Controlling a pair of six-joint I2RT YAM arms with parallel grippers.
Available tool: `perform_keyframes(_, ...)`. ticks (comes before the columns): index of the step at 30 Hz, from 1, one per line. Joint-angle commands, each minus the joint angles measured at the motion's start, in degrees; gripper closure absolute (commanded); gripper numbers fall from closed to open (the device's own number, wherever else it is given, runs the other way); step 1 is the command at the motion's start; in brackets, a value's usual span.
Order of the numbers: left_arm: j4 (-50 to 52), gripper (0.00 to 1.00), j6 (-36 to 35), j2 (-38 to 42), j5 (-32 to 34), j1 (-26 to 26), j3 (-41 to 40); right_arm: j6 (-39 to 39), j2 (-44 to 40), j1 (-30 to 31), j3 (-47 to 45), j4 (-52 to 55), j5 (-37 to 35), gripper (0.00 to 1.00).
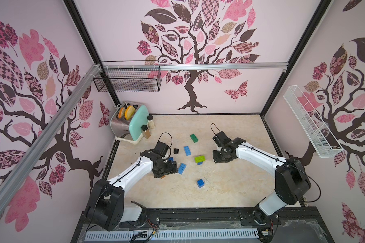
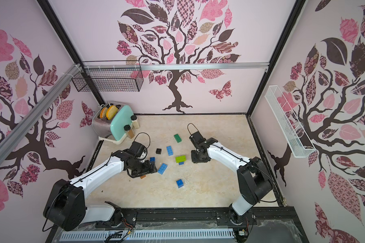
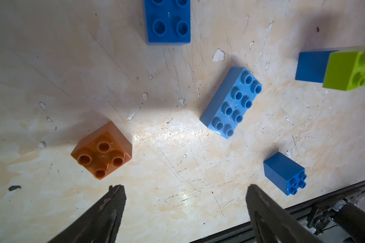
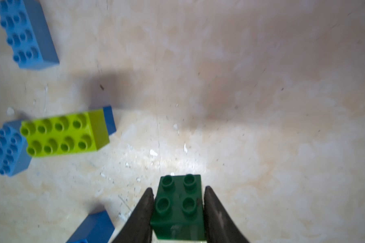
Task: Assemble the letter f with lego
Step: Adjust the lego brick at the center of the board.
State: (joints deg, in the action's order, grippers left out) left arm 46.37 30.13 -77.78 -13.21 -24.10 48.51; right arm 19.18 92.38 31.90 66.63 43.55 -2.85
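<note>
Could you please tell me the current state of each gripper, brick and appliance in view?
left gripper: open, empty.
right gripper: shut on dark green square brick.
lime green brick: stacked on a blue brick.
brown brick: loose, studs up.
light blue brick: loose, studs up.
toaster: bread slices in its slots.
spice jars: capped.

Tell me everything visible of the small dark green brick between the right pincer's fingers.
The dark green brick is square, glossy plastic, with four round studs facing the wrist camera. The black fingers of the right pincer press two opposite sides. A pale strip shows under one edge. The top views do not show it.
</note>
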Motion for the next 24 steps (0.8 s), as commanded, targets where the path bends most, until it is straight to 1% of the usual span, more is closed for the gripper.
perform_keyframes(1,1.09,0.07,0.06,-1.28,0.89,-0.07,0.81,1.52,2.98,-0.42,3.10,-10.52,-5.24,0.61)
perform_keyframes(5,2.13,0.07,-0.08,-2.75,1.71,-0.07,1.74,2.61,8.06,-1.76,4.21,-17.96,-7.40,0.60)
perform_keyframes(11,2.81,0.07,0.27,-3.61,2.83,-0.07,2.47,3.85,11.68,-2.37,3.04,-26.19,-10.45,0.60)
perform_keyframes(14,3.08,0.07,0.38,-3.70,3.19,-0.07,2.64,5.11,11.25,-2.37,1.33,-28.88,-11.23,0.59)
perform_keyframes(16,3.18,0.07,0.38,-3.59,3.36,-0.07,2.73,5.60,10.88,-2.37,0.69,-28.61,-11.13,0.59)
perform_keyframes(20,3.25,0.07,0.44,-3.35,3.50,-0.07,2.71,6.98,7.25,-2.37,-5.08,-31.81,-11.14,0.58)
perform_keyframes(24,3.37,0.07,0.34,-3.00,3.43,-0.07,2.36,7.61,5.85,-2.37,-7.67,-31.76,-10.49,0.57)
